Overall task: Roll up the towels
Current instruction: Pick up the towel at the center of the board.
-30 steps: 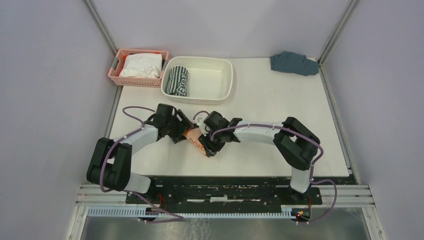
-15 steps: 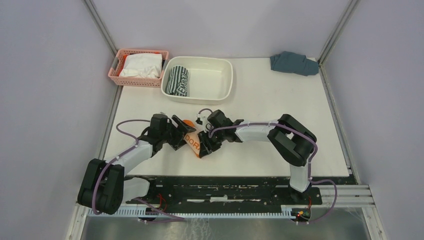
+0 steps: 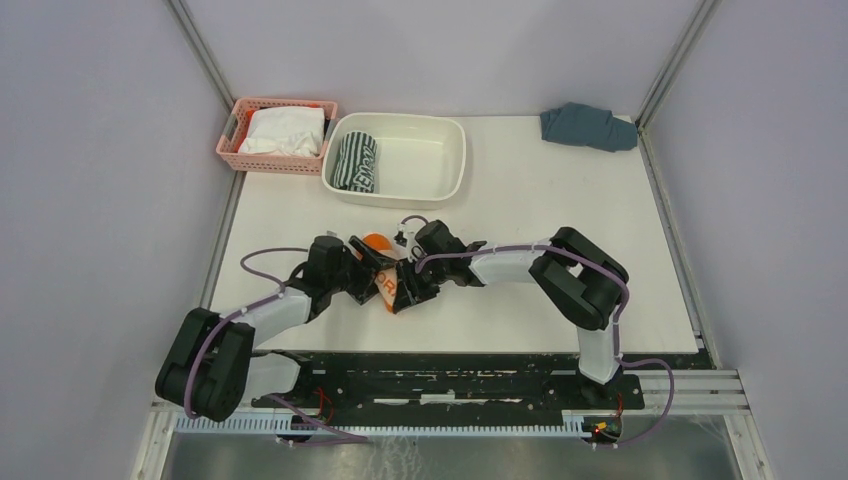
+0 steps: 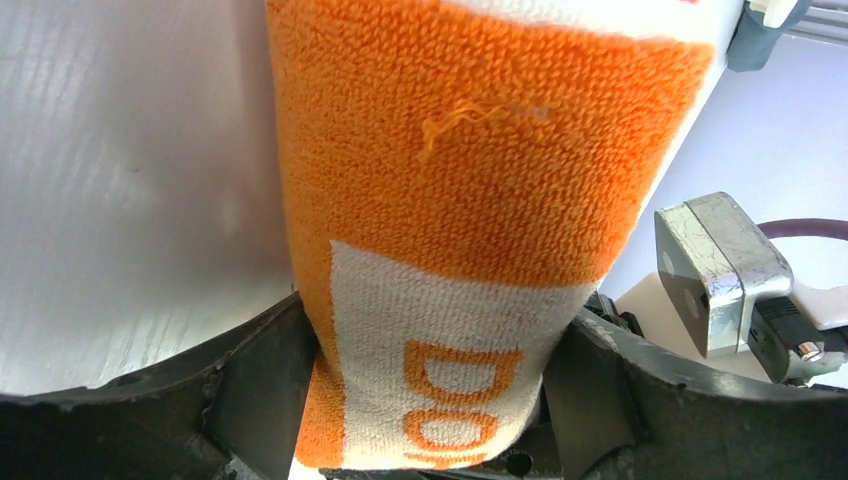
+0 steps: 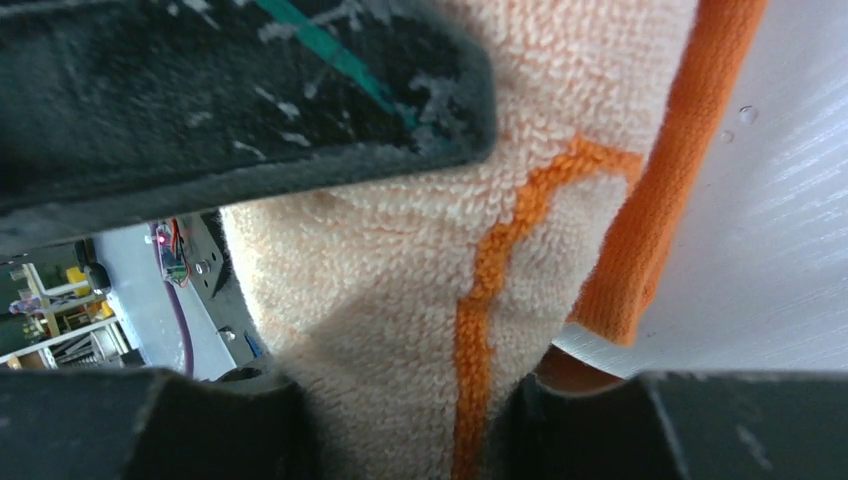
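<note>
On the counter (image 3: pixel 520 230), dead centre, my left claw (image 3: pixel 375 275) is open around and my right claw (image 3: pixel 408 288) pinches the nubby orange towel (image 3: pixel 388 287) roll. Open room lies toward three o'clock. The rolled striped towel (image 3: pixel 356 162) sits in the tub (image 3: pixel 452 150) at eleven.

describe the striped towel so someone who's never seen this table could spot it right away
At the far edge of the table sits a white tub, right of a pink basket. The striped towel lies rolled at the tub's left end: dark green and white stripes, unlike the plain white cloth in the basket.
</note>
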Controlling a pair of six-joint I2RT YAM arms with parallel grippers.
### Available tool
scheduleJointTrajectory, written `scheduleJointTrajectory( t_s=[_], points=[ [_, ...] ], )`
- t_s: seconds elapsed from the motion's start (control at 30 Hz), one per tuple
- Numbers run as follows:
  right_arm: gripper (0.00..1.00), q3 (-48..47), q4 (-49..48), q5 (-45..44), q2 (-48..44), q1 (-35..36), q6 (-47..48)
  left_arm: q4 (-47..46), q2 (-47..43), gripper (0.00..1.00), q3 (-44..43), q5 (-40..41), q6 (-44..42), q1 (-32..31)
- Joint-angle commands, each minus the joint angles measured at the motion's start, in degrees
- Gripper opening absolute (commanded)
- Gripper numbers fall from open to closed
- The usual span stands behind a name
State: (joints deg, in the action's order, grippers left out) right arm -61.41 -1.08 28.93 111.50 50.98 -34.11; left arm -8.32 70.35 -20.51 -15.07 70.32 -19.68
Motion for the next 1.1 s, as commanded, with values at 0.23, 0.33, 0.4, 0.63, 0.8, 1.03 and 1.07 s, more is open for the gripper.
scheduleJointTrajectory(
  t_s=[0.23, 0.33, 0.4, 0.63, 0.8, 1.03, 1.07],
  points=[
    [0.30, 0.9, -5.4, -2.8, 4.0, 0.1, -4.6, -4.1, 8.0, 0.78, 0.4, 4.1, 4.0, -6.5],
    [0.32, 0.3, -5.3, -2.7, 3.8, 0.0, -4.4, -4.1, 10.0, 0.74, -0.2, 4.7, 3.9, -7.3],
    [0.36, 0.3, -4.9, -3.1, 3.1, 0.1, -3.9, -3.8, 10.9, 0.67, -0.7, 5.3, 3.0, -7.3],
    [0.64, 2.7, 1.6, -5.8, -5.6, -0.5, 1.4, 1.1, 10.0, 0.43, -6.0, 7.7, -3.8, -6.4],
    [0.77, 6.6, 8.7, -7.3, -16.4, -3.2, 5.6, 5.5, 7.8, 0.38, -12.1, 6.6, -10.0, -4.3],
    [0.93, 9.2, 21.5, -14.7, -31.7, -6.7, 12.6, 14.6, 9.3, 0.37, -27.8, 1.7, -21.1, 0.3],
    [0.94, 9.1, 23.1, -16.0, -33.2, -7.1, 13.6, 15.5, 10.4, 0.37, -31.9, 0.3, -22.4, 1.0]
  ],
)
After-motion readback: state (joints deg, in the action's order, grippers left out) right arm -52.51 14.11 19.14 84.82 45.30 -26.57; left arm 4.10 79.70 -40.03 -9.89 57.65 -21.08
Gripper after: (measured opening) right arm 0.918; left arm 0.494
